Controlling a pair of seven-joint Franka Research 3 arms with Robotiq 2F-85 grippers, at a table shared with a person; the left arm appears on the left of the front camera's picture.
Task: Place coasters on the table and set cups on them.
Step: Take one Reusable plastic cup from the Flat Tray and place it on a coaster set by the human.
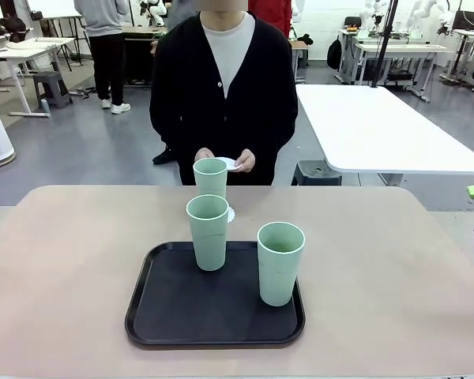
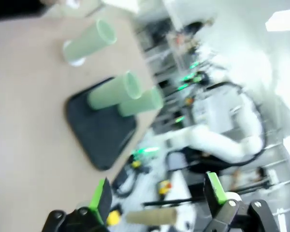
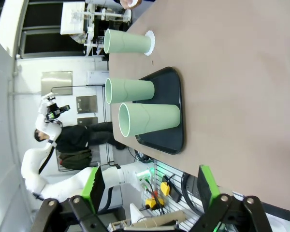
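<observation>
Three mint-green cups stand in a loose row. The far cup (image 1: 210,178) (image 3: 128,42) (image 2: 87,41) rests on a white scalloped coaster (image 3: 150,42) (image 1: 231,214) on the tan table (image 1: 63,260). The middle cup (image 1: 208,231) (image 3: 130,90) and the near cup (image 1: 280,263) (image 3: 149,119) stand on a black tray (image 1: 174,316). Across the table a person holds another coaster (image 1: 229,163) in both hands. My left gripper (image 2: 157,193) and my right gripper (image 3: 151,188) are open and hold nothing, well away from the cups.
A white rectangular table (image 1: 379,126) stands behind on the right. The tan tabletop has wide bare stretches left and right of the tray (image 3: 176,111). The left wrist view is motion-blurred and shows the other white arm (image 2: 222,145) beyond the table's edge.
</observation>
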